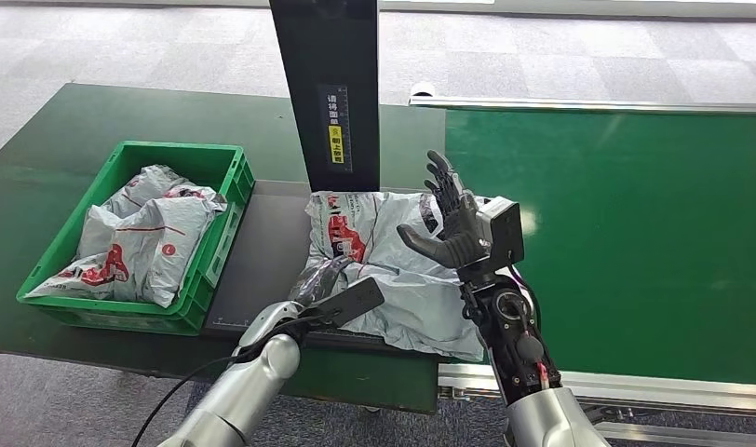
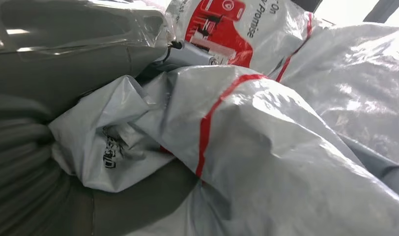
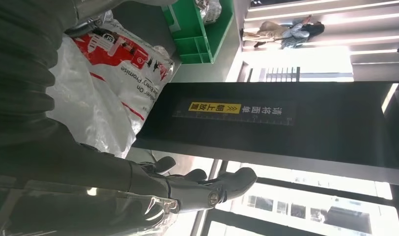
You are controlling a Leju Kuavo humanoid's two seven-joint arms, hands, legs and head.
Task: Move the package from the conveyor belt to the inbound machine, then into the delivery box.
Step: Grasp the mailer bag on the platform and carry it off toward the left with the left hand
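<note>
The grey package (image 1: pixel 393 270) with red print lies crumpled on the inbound machine's dark plate (image 1: pixel 263 251), just in front of its black post (image 1: pixel 328 84). My left hand (image 1: pixel 320 277) is at the package's near left edge; its fingers curl into a bunched fold. Close up, that crumpled fold (image 2: pixel 104 147) sits pressed against my palm under the thumb (image 2: pixel 65 29). My right hand (image 1: pixel 453 223) is raised above the package's right side, fingers spread, holding nothing. The right wrist view shows the same open fingers (image 3: pixel 197 189) clear of the package (image 3: pixel 114 73).
A green delivery crate (image 1: pixel 221 228) with several grey packages stands left of the plate on the dark green table. The green conveyor belt (image 1: pixel 635 233) runs to the right behind a metal rail. A person (image 3: pixel 286 32) stands far off in the right wrist view.
</note>
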